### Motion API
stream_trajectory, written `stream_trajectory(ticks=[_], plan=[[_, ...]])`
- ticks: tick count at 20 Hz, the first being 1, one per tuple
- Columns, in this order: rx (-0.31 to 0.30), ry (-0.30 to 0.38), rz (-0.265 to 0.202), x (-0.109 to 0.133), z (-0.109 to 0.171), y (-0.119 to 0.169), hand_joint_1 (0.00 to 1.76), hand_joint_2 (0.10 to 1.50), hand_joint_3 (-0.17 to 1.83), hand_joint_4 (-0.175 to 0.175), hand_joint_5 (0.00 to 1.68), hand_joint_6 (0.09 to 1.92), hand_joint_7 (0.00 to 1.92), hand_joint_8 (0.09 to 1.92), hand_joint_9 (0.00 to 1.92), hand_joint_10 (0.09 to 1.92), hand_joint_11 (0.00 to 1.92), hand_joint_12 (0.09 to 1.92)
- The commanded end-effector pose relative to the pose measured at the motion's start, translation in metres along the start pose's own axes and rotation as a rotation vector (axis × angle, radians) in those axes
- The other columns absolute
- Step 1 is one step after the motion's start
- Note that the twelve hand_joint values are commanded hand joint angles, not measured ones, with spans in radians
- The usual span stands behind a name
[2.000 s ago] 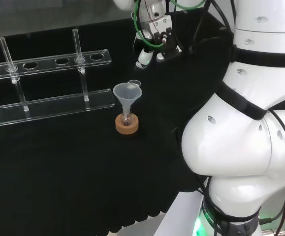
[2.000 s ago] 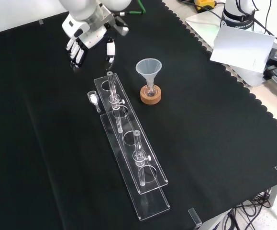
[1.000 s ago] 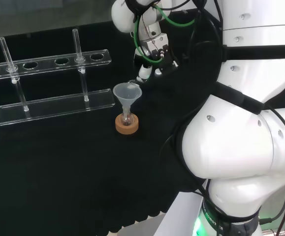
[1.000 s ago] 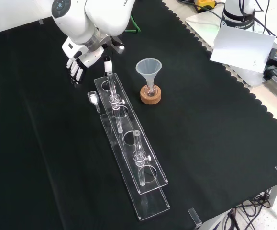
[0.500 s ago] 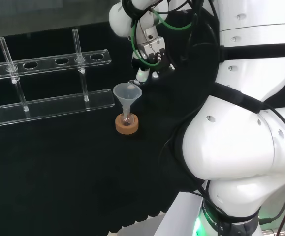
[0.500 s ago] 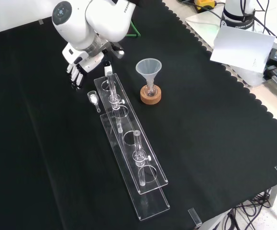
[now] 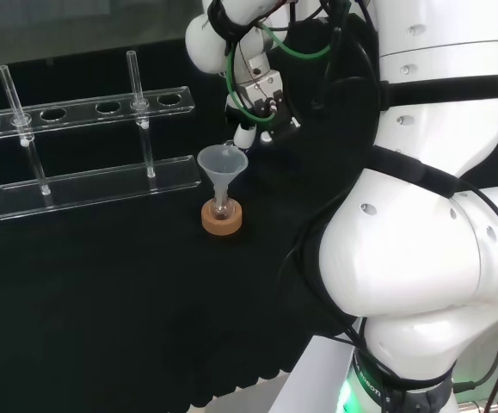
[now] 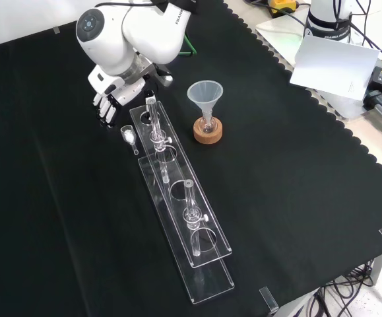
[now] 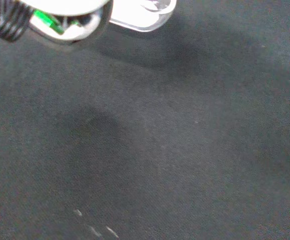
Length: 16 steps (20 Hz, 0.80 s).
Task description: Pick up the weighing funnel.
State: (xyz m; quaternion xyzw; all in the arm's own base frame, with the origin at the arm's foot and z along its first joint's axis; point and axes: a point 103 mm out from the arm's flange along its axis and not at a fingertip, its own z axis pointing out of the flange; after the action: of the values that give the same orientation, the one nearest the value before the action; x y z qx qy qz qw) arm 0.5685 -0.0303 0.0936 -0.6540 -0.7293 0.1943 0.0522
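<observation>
My hand [image 8: 109, 92] is hovering at the front view's upper left, fingers relaxed and apart, holding nothing. That view is showing the weighing funnel [image 8: 129, 136] lying on the cloth just below my fingertips, beside the rack's [image 8: 171, 173] end. In the head view the funnel [image 7: 223, 162] is standing in front of that spot.

White arm links [image 7: 421, 258], black joint bands [image 7: 438, 89], green cables [image 7: 270, 39], black-white robot hand [image 8: 109, 96].

One funnel [image 8: 205, 94], weighing funnel [image 8: 129, 136], rack [image 8: 212, 246]; two tubes [image 8: 189, 198]

The weighing funnel [image 8: 130, 137], a small clear scoop with a short stem, lies flat on the cloth, just below and right of the fingers [image 8: 103, 107] in the front view, untouched, its stem pointing away from them.
</observation>
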Motion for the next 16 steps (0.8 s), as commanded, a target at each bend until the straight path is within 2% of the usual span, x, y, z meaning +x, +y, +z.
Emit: stream_trajectory(ticks=[1,16], plan=[[-0.008,0.001,-0.004,0.003,0.004,0.001,0.92,0.55,0.61,-0.014,0.59,0.61,0.5,0.66,0.7,0.52,0.44,1.29],[-0.013,-0.025,-0.006,0.013,0.013,0.01,0.93,0.55,0.61,-0.013,0.59,0.64,0.5,0.67,0.7,0.53,0.45,1.28]])
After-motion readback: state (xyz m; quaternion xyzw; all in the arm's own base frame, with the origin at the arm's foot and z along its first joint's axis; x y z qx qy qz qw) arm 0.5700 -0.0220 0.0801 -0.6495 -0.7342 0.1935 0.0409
